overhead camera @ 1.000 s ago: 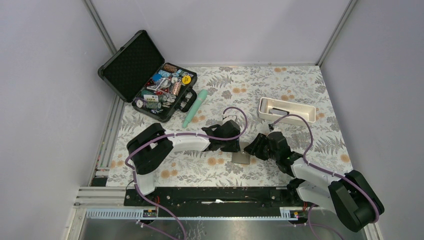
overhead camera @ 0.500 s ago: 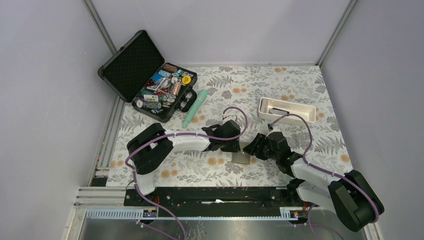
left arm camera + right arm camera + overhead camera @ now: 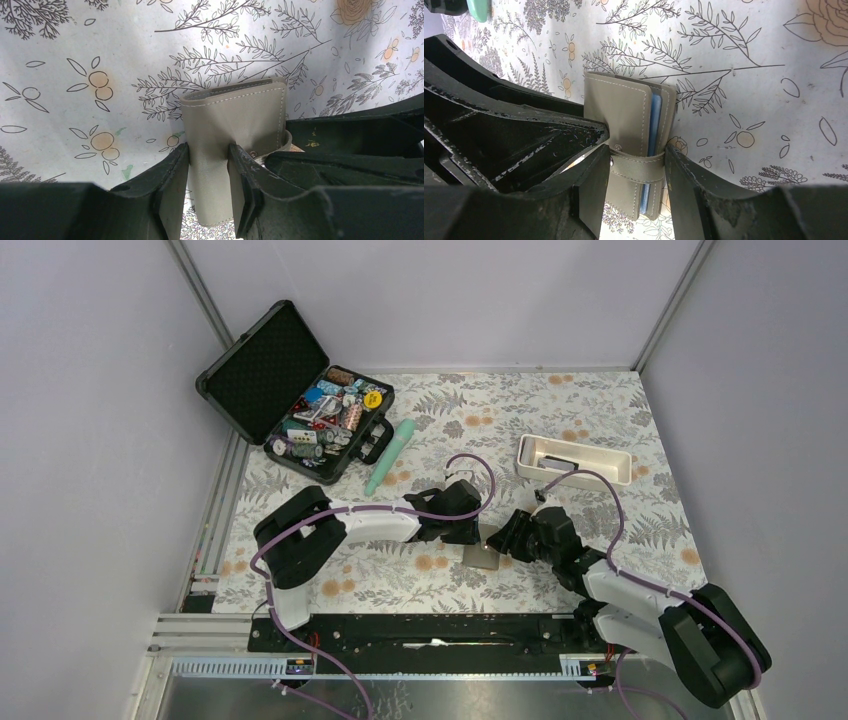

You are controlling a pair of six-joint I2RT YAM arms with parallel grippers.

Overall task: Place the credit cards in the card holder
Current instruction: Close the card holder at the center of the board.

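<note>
Floral cloth [image 3: 75,50]: L gripper [image 3: 209,165] pinches card holder [image 3: 235,112], R gripper [image 3: 636,170] prob. too.

This looks like a robotics lab test cell. Plain pale walls [image 3: 90,440] and aluminium frame profiles [image 3: 195,632] close in a table with a flowered cover [image 3: 600,420]. The left arm [image 3: 372,523] and the right arm [image 3: 625,588], with purple cables [image 3: 468,456], are bolted to a black rail [image 3: 430,630].

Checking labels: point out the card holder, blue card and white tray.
card holder [image 3: 621,110], right wrist view, front flap.
blue card [image 3: 654,125], right wrist view, exposed edge.
white tray [image 3: 600,449], top view, far rim.
</note>
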